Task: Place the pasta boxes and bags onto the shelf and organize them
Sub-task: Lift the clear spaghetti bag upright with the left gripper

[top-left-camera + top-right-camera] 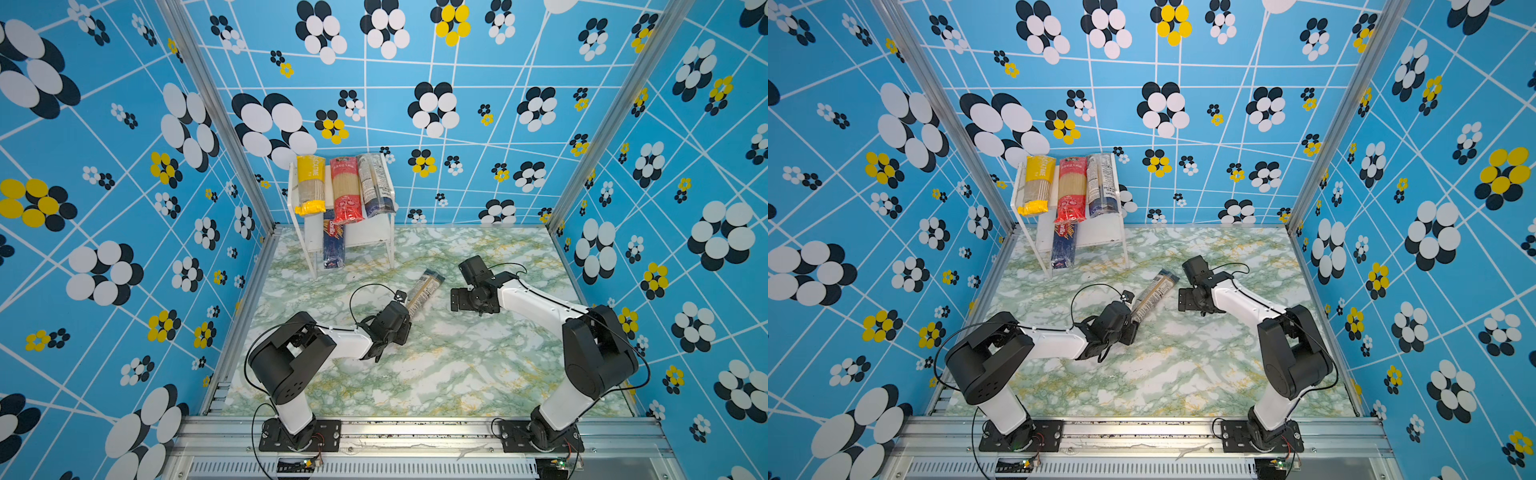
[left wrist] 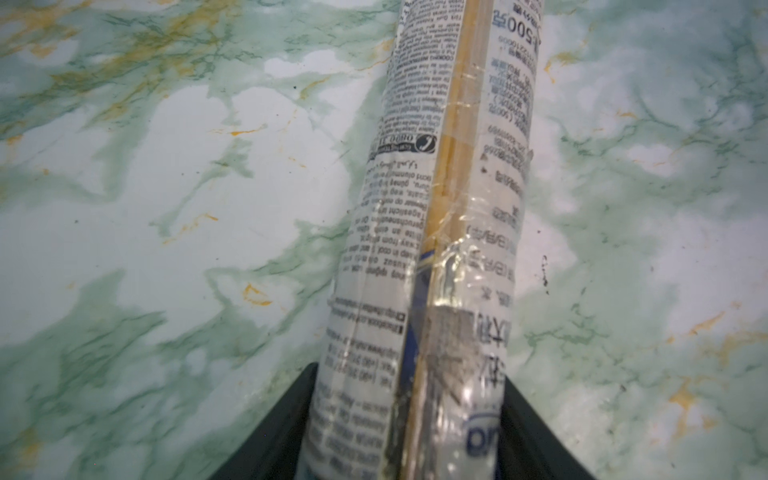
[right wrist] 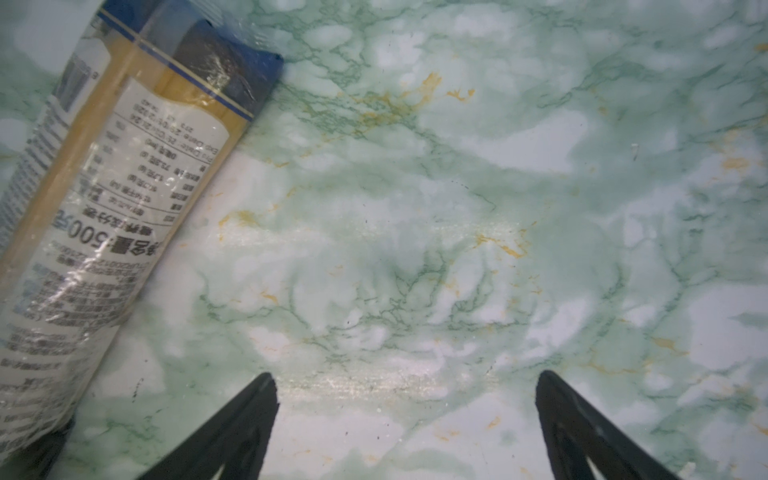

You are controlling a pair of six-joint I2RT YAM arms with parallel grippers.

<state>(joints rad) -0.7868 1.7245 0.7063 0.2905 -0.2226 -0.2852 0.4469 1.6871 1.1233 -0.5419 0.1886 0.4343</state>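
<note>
A marble table (image 1: 457, 374) carries a white shelf (image 1: 365, 237) at its far left corner. On the top tier, a yellow bag (image 1: 310, 185), a red bag (image 1: 345, 191) and a clear bag (image 1: 376, 187) lie side by side, left to right. A blue box (image 1: 333, 245) pokes out of the lower tier beneath the red bag. Near the table's middle a loose bag (image 1: 424, 291) of spaghetti lies aslant, its near end pinched by the left gripper (image 2: 409, 370). The right gripper (image 3: 405, 374) hangs over bare table near the bag's far end, fingers spread wide, holding nothing.
</note>
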